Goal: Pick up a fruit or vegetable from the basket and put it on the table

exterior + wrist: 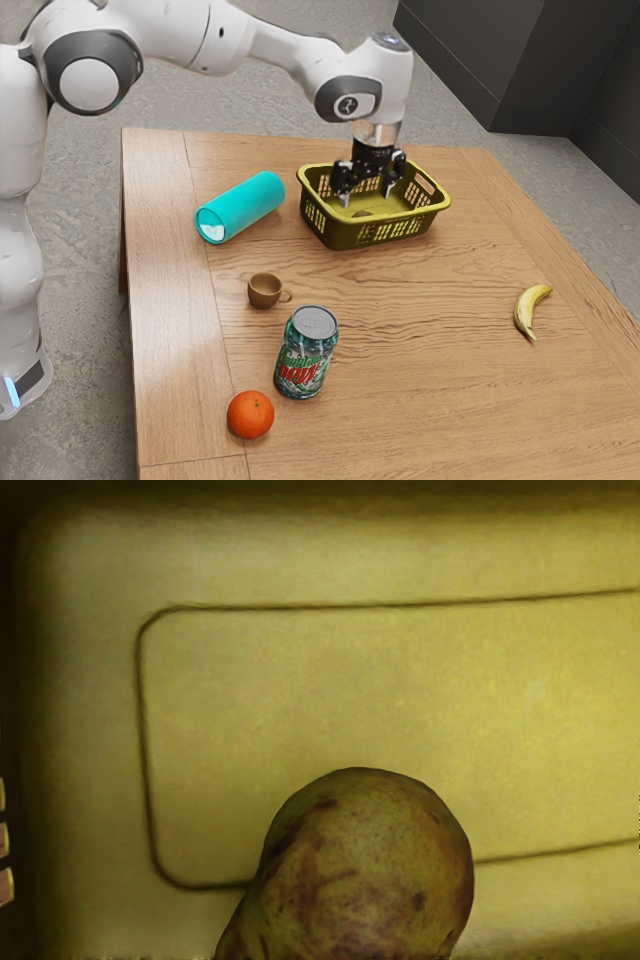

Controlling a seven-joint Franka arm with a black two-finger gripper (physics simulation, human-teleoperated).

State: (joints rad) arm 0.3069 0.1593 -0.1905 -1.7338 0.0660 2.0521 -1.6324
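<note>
Over the basket point(343, 236), my gripper's point(367, 199) fingers stand apart; the pear point(368, 870) (probably firm, slightly slippery) wants gripping across its belly.

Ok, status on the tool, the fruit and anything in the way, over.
Tool open, low over the basket floor. Pear lying in the basket, not gripped. Basket walls stand around it, possible snag on the lift.
</note>
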